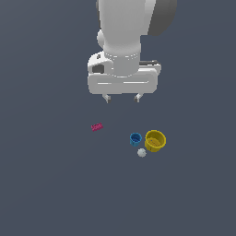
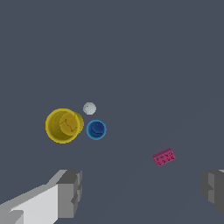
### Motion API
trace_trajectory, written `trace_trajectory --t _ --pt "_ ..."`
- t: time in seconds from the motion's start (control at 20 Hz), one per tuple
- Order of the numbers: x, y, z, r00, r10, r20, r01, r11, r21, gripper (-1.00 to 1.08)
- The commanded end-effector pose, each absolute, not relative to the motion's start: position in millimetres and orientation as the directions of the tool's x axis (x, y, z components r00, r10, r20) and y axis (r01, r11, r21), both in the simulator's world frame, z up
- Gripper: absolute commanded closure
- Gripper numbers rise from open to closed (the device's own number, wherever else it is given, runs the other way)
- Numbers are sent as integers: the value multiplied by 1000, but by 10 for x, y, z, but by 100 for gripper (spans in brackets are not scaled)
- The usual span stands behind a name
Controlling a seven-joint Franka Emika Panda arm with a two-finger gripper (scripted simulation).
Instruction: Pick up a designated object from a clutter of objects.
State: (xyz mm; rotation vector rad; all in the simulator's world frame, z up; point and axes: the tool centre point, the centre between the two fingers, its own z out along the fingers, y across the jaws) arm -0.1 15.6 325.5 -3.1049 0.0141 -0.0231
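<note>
The yellow cup [image 1: 155, 140] [image 2: 64, 125] stands upright on the grey floor, mouth up, at the exterior view's right. Touching or nearly touching it is the smaller blue cup [image 1: 135, 138] [image 2: 96, 129], with a tiny white ball [image 1: 142, 152] [image 2: 89, 108] close by. A pink-red flat piece [image 1: 97, 127] [image 2: 164, 157] lies apart, toward the exterior view's left. My gripper [image 1: 122, 97] [image 2: 142, 192] hangs high above the floor, open and empty, its fingers [image 2: 70, 192] wide apart. It is not over the yellow cup.
The dark grey floor [image 1: 55, 184] stretches flat in every direction around the small cluster. The arm's white body [image 1: 124, 41] fills the upper middle of the exterior view.
</note>
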Motion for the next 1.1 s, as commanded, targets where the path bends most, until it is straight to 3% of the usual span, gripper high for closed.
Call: trace_trajectory --t 0.0,0.55,1.05 --pt "-1 156 3255 1000 -9 15 -9 -999 -37 -20" --pt "66 120 3317 999 -5 41 -4 -1000 -30 -20" --pt "143 328 2907 998 -52 -40 -55 -994 -89 -20"
